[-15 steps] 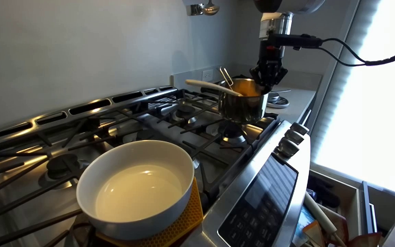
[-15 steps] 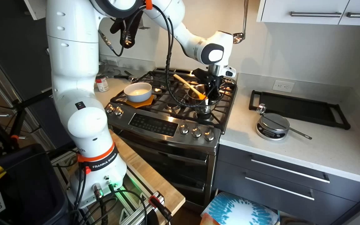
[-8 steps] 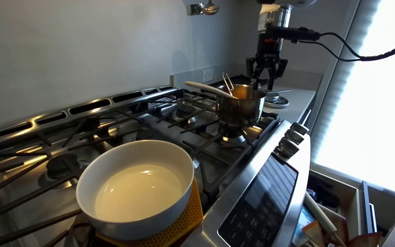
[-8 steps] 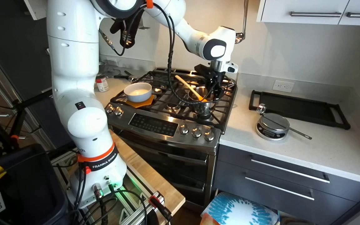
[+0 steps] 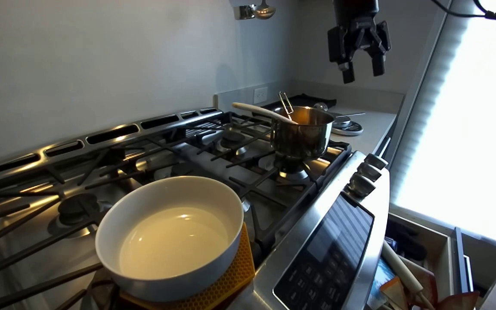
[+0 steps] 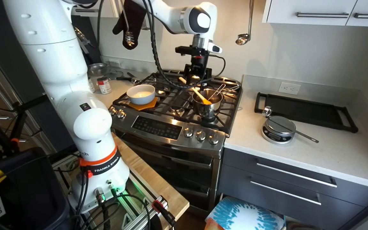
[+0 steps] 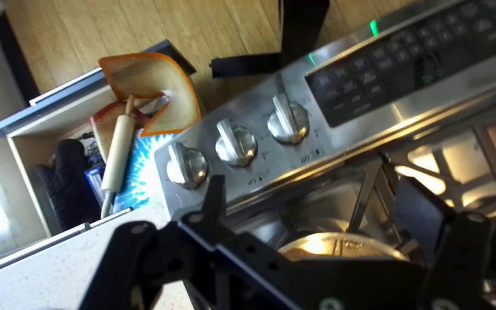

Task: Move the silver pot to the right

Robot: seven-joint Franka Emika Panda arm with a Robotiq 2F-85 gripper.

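- Fingers (image 5: pixel 348 73) wide, nothing between them.
- Silver pot (image 5: pixel 301 140) below fingertips, well apart, resting on stove (image 6: pixel 168 142).
- Judged: pot likely placed, so retreat straight up; if regripping, descend over bare rim, away from the utensil handle (image 5: pixel 261 111).

Silver pot (image 5: pixel 302 140): we count one
White pan (image 5: pixel 175 249): one
Knobs (image 6: pixel 201 134): we see five
Black tray (image 6: pixel 305 111): one
Kitchen scale (image 6: pixel 276 136): one
Rolling pin (image 7: pixel 119 155): one
Gripper (image 5: pixel 363 72): one
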